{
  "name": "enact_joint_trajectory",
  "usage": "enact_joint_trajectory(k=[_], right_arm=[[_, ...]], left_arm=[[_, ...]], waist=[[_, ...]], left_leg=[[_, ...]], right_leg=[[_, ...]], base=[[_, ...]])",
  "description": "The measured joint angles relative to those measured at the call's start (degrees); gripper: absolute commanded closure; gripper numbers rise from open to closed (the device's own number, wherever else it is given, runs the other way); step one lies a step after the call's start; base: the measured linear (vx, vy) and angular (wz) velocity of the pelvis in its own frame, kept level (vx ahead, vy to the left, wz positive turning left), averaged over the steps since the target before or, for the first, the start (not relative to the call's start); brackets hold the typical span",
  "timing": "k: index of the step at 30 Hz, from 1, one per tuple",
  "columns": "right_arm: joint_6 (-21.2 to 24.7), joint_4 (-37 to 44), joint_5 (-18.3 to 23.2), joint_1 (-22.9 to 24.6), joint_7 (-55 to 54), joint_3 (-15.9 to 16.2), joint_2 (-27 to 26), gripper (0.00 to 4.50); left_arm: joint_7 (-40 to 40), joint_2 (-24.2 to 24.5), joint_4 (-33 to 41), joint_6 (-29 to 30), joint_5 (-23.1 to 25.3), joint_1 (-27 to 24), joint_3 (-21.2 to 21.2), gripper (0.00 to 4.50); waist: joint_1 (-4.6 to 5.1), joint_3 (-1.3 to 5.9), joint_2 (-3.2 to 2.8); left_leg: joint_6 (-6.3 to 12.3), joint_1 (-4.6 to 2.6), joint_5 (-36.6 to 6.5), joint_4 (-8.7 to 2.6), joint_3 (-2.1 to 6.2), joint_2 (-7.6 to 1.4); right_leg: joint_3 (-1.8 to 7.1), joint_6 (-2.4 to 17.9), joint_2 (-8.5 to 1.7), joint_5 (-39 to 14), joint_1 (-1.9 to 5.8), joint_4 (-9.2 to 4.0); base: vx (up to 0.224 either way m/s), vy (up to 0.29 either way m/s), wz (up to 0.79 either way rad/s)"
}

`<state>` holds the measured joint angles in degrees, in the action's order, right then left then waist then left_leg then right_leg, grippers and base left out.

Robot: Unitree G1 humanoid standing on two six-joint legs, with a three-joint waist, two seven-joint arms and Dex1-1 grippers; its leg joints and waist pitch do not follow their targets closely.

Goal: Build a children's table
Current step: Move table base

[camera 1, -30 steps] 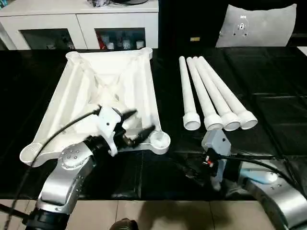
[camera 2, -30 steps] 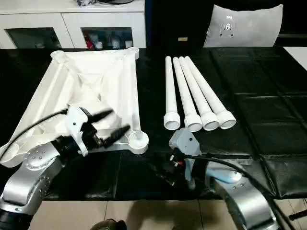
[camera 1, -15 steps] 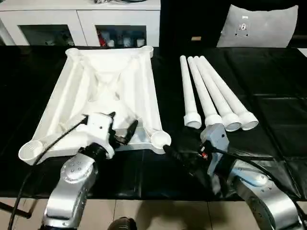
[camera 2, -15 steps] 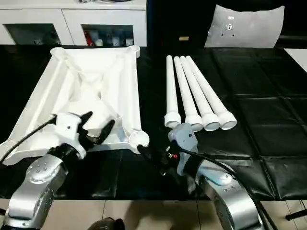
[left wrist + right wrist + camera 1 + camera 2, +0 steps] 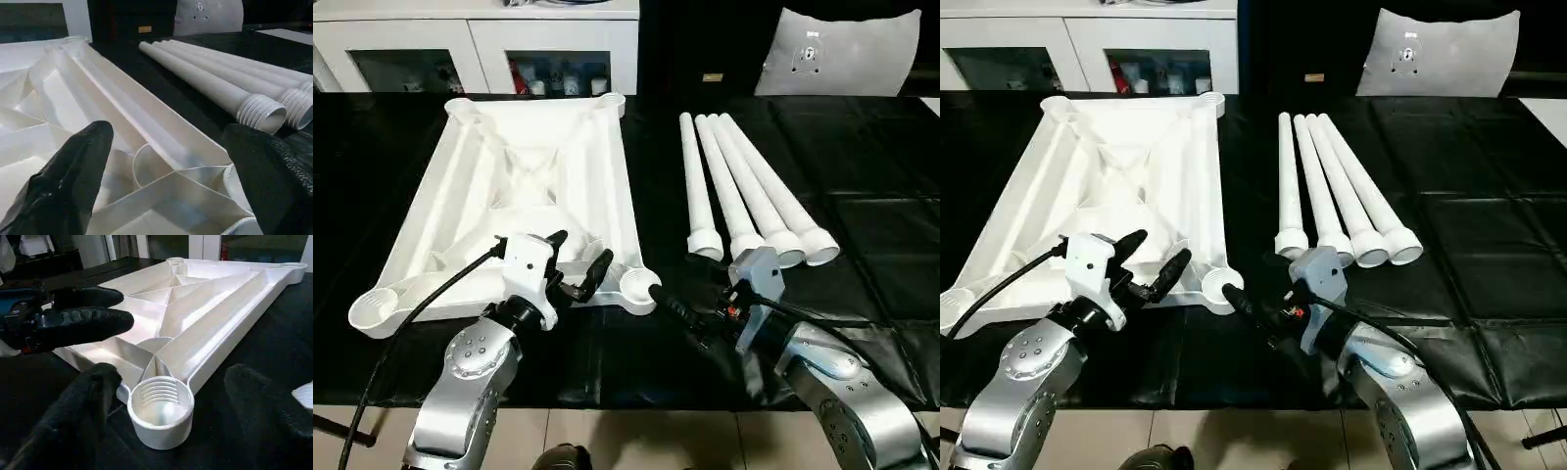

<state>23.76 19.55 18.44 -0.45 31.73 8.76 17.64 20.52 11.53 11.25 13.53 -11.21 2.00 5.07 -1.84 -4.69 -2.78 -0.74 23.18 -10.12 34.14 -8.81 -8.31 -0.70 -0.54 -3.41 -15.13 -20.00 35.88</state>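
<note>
Table top [image 5: 533,186] lies underside up on work surface [image 5: 862,157], left half. Four legs [image 5: 744,191] lie side by side to its right, apart from it, threaded ends toward robot. Left gripper [image 5: 578,262] over top's near edge, beside near right corner socket [image 5: 637,285]. Right gripper [image 5: 680,313] just right of that socket, before legs' near ends. Cabinet [image 5: 480,44] behind surface.

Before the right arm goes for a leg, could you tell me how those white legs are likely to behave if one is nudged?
The four legs are round and lie loose on the black sheet, so one would probably roll. Being tapered, with a wider threaded end, it would likely curve rather than roll straight. They look like stiff, light plastic.
</note>
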Motion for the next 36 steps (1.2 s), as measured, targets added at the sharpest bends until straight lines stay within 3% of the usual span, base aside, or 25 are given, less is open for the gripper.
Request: enact_joint_trajectory(k=[11, 12, 14, 16, 19, 23, 27, 29, 33, 36], right_arm=[[-0.05, 0.0, -0.38, -0.01, -0.27, 0.02, 0.09, 1.66], [-0.08, -0.01, -0.93, -0.01, -0.66, 0.02, 0.12, 1.72], [-0.12, -0.01, -1.27, -0.01, -0.91, 0.02, 0.29, 1.42], [-0.15, -0.01, -1.08, -0.01, -0.4, 0.07, 0.58, 1.35], [-0.14, 0.0, -0.54, 0.06, 0.86, 0.09, 1.21, 0.98], [-0.14, 0.01, -0.54, 0.07, 1.79, 0.49, 1.79, 0.67], [-0.2, 0.06, -0.57, 0.77, 2.56, 0.56, 3.3, 0.36], [-0.26, 0.06, -0.56, 0.81, 2.6, 0.57, 3.32, 0.14], [-0.53, 0.07, -0.56, 0.94, 2.51, 0.39, 2.97, 0.01], [-0.61, 0.07, -0.56, 1.06, 2.48, 0.23, 2.93, 0.01]], left_arm=[[0.06, 0.31, 0.0, 0.0, 0.05, -0.06, 0.0, 0.71], [0.62, 0.92, 0.0, -0.04, 0.15, -0.08, 0.21, 0.36], [2.29, 2.29, 0.01, -0.04, 0.12, -0.4, 0.76, 0.01], [8.85, 6.94, 1.39, 0.03, -1.44, -2.08, 2.51, 0.01], [17.05, 10.08, 3.69, 1.32, -6.23, -3.93, 2.89, 0.01], [25.82, 15.58, 6.58, 6.19, -12.95, -5.16, 3.52, 0.01], [33.19, 21.82, 7.43, 15.37, -19.38, -6.93, 3.53, 0.01], [33.82, 20.86, 8.12, 17.02, -21.98, -6.9, 2.8, 0.01], [26.16, 9.07, 8.19, 18.77, -34.09, -4.32, -3.48, 0.0], [19.42, 3.72, 7.49, 17.17, -37.79, -2.9, -6.9, 0.0]], waist=[[0.01, 0.0, 0.0], [0.01, 0.0, 0.0], [0.02, 0.0, 0.0], [0.04, 0.02, 0.11], [0.03, 0.02, 0.12], [-0.09, 0.07, 0.05], [-0.04, 0.08, 0.02], [-0.12, 0.09, 0.03], [-0.12, 0.15, 0.05], [0.09, 0.2, -0.02]], left_leg=[[0.0, 0.0, 0.0, -0.01, -0.01, 0.0], [0.0, 0.0, 0.0, -0.01, -0.01, 0.0], [0.0, -0.01, 0.0, -0.03, -0.02, 0.0], [-0.01, -0.03, 0.0, -0.15, -0.03, 0.0], [-0.02, -0.03, 0.0, -0.22, -0.08, 0.0], [-0.06, -0.08, 0.03, -0.29, -0.14, 0.0], [-0.09, -0.11, 0.05, -0.29, -0.19, -0.01], [-0.1, -0.14, 0.05, -0.28, -0.21, -0.01], [-0.11, -0.2, 0.07, -0.21, -0.33, -0.03], [-0.12, -0.22, 0.08, -0.2, -0.35, -0.07]], right_leg=[[0.0, -0.01, 0.0, 0.0, 0.0, -0.01], [0.0, -0.01, 0.0, 0.0, 0.0, -0.01], [0.01, -0.01, 0.0, 0.0, -0.01, -0.01], [0.02, -0.04, 0.01, -0.01, -0.03, -0.05], [0.04, -0.04, 0.01, -0.01, -0.06, -0.09], [0.06, -0.04, 0.01, -0.01, -0.08, -0.07], [0.12, -0.04, 0.02, -0.01, -0.11, -0.01], [0.13, -0.01, 0.01, 0.0, -0.09, -0.01], [0.15, 0.06, -0.04, 0.04, -0.02, 0.09], [0.15, 0.03, -0.01, 0.06, 0.0, 0.11]], base=[[0.0, 0.0, 0.0], [0.0, 0.0, 0.0], [0.0, 0.0, 0.0], [0.0, 0.0, 0.0], [0.0, 0.0, 0.0], [0.0, 0.0, 0.0], [0.0, 0.0, 0.0], [0.0, 0.0, 0.0], [0.0, 0.0, 0.0], [0.0, 0.0, 0.0]])
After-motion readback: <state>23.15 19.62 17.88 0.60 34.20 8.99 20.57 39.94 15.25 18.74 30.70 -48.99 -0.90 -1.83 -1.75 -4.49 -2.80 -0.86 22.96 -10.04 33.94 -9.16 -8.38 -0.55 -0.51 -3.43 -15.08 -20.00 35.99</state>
